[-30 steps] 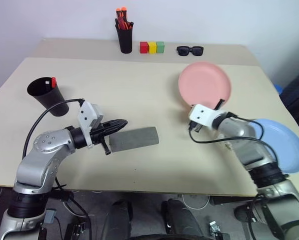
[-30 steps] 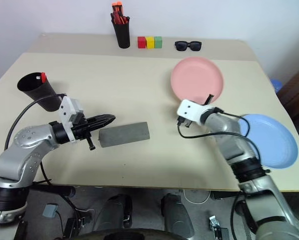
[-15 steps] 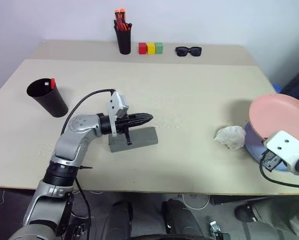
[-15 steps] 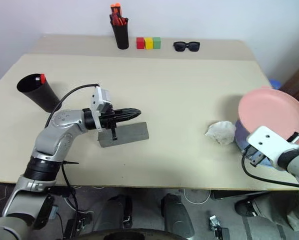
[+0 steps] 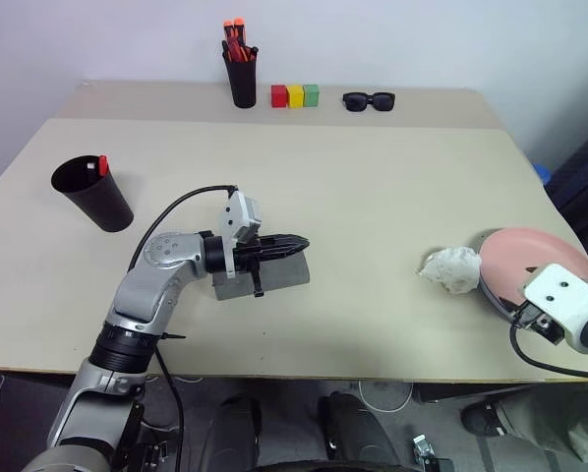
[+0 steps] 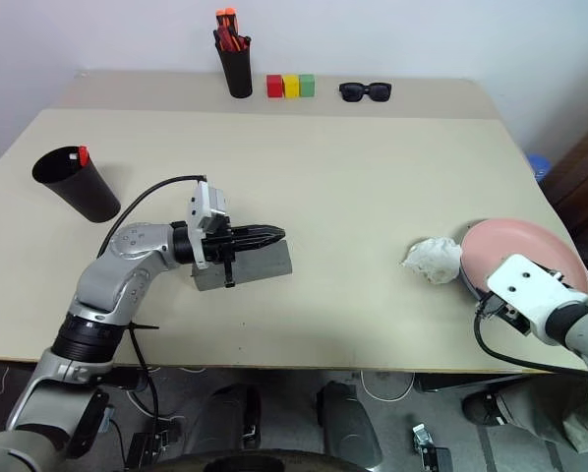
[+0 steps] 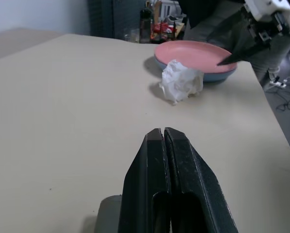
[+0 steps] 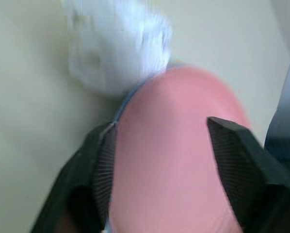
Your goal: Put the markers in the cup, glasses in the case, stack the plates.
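Cup [image 5: 92, 192]: we see it far left on the counter [image 5: 373, 177], one marker [image 5: 103, 165] inside.
Left hand [image 5: 302, 242]: clenched, empty, over the grey case [image 5: 264, 277].
Plates: pink plate [image 5: 530, 261] stacked on blue plate [image 7: 210, 76], far right, tissue [image 5: 451, 267] touching.
Right hand [image 8: 159, 145]: released, fingers spread above the pink plate.

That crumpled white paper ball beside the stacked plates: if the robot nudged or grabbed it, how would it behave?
The crumpled paper ball looks loosely wadded, so it would probably squash under the fingers rather than resist. It is likely very light, so a nudge might skid it across the smooth table. Its lumpy shape suggests it would tumble only briefly, not roll far, with the pink plate beside it.
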Robot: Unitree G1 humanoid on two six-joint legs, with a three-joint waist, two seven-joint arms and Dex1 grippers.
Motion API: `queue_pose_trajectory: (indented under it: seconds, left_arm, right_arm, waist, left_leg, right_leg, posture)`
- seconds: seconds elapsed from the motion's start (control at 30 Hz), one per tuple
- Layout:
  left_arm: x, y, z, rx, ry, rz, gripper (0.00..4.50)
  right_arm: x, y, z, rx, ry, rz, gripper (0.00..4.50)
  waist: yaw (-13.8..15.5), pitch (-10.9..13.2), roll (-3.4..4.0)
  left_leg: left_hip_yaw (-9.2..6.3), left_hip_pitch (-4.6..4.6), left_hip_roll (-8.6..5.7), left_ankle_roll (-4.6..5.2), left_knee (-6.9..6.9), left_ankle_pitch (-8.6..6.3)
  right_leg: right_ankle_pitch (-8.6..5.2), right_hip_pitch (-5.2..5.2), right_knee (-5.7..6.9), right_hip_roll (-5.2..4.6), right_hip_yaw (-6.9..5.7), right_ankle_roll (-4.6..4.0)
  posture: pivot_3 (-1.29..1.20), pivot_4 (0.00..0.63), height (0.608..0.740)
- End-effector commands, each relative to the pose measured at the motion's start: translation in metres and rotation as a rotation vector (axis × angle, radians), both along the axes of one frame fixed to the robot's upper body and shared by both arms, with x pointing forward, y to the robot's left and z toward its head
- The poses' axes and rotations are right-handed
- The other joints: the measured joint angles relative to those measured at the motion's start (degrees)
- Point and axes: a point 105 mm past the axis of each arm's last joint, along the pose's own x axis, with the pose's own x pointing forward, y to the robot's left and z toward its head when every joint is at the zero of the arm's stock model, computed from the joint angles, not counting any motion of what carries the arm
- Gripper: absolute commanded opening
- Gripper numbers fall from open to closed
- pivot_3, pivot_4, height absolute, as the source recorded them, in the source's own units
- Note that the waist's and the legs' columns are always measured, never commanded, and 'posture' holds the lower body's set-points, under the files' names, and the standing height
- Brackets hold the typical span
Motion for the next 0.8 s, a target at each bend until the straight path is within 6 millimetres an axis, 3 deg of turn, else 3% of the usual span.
queue_pose_trajectory:
  seconds: [0.03, 0.17, 0.47, 0.57, 0.7, 0.8]
  left_arm:
    - [-0.003, -0.004, 0.007, 0.000, -0.040, -0.023, 0.00]
    - [-0.003, -0.006, 0.007, 0.000, -0.045, -0.018, 0.00]
    - [-0.006, -0.007, 0.007, -0.010, -0.047, -0.008, 0.00]
    - [-0.006, -0.007, 0.007, -0.012, -0.047, -0.004, 0.00]
    - [-0.007, -0.008, 0.006, -0.015, -0.042, -0.002, 0.00]
    - [-0.007, -0.009, 0.006, -0.017, -0.038, -0.003, 0.00]
  right_arm:
    - [0.005, 0.026, 0.000, 0.016, -0.036, 0.087, 3.00]
    - [0.019, 0.040, -0.020, -0.038, -0.054, 0.125, 3.00]
    - [0.040, 0.034, -0.045, -0.254, -0.088, 0.132, 3.00]
    - [0.040, 0.029, -0.049, -0.288, -0.066, 0.126, 2.09]
    - [0.039, 0.027, -0.050, -0.296, -0.063, 0.121, 0.07]
    - [0.039, 0.030, -0.049, -0.293, -0.068, 0.130, 0.02]
  waist:
    - [-0.05, 0.00, 0.00]
    - [-0.03, 0.00, 0.02]
    - [0.07, 0.00, 0.01]
    - [0.07, 0.00, 0.01]
    - [0.06, 0.00, 0.01]
    - [0.05, 0.00, 0.01]
  left_leg:
    - [-0.01, 0.00, 0.00, 0.00, 0.00, 0.00]
    - [0.00, 0.00, -0.01, 0.00, 0.01, 0.00]
    - [0.00, 0.00, -0.03, 0.00, 0.00, 0.00]
    - [0.01, -0.01, -0.03, 0.00, 0.01, 0.00]
    - [0.00, -0.01, -0.03, 0.00, 0.01, 0.00]
    - [0.01, 0.00, -0.03, 0.00, 0.01, 0.00]
  right_leg:
    - [0.00, 0.01, 0.00, 0.00, 0.00, 0.00]
    - [-0.01, 0.01, -0.01, -0.01, 0.00, -0.02]
    - [-0.01, 0.00, -0.02, -0.02, 0.00, -0.02]
    - [-0.01, 0.01, -0.02, -0.02, 0.00, -0.01]
    - [-0.01, 0.01, -0.02, -0.02, 0.00, -0.01]
    - [-0.01, 0.01, -0.01, -0.02, 0.00, -0.01]
  posture:
    - [0.00, 0.150, 0.725]
    - [0.00, 0.150, 0.725]
    - [0.00, 0.150, 0.725]
    - [0.00, 0.150, 0.725]
    - [0.00, 0.150, 0.725]
    - [0.00, 0.150, 0.725]
